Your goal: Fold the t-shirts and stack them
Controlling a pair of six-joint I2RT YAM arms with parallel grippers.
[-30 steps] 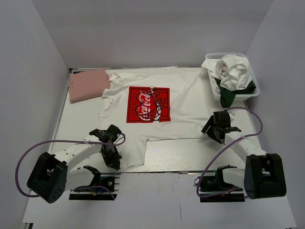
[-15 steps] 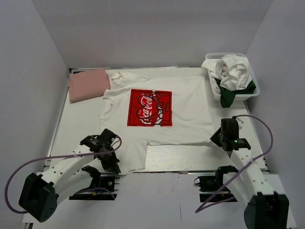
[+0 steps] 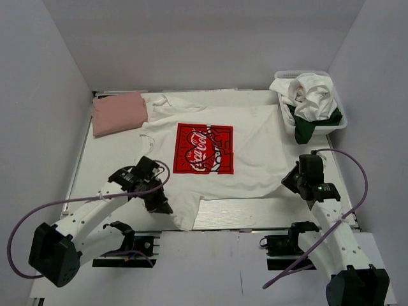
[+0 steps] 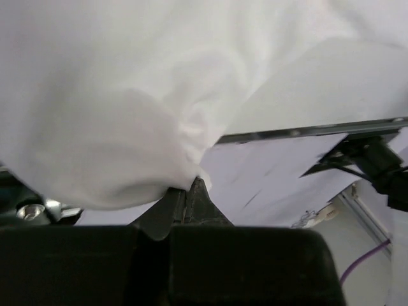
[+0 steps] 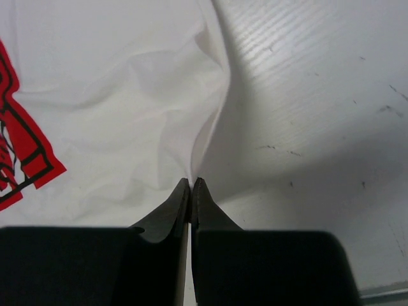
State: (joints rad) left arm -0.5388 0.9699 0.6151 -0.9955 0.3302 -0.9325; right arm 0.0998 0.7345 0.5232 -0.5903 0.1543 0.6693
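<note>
The big white t-shirt (image 3: pixel 258 150) is lying print-up across the desk (image 3: pixel 95 166). The left hand (image 3: pixel 158 203) is clenching its near left sleeve and the right hand (image 3: pixel 292 182) is pinching its right hem edge. A folded pink t-shirt (image 3: pixel 118 113) is sitting just beside its far left sleeve. A basket (image 3: pixel 326 129) is holding more t-shirts (image 3: pixel 311 95) by its far right corner.

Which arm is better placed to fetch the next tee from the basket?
Right, likely. The right gripper sits nearer the basket, on the same side; the left gripper is across the table. Both are shut on the Coca-Cola t-shirt, so it must release first.
</note>
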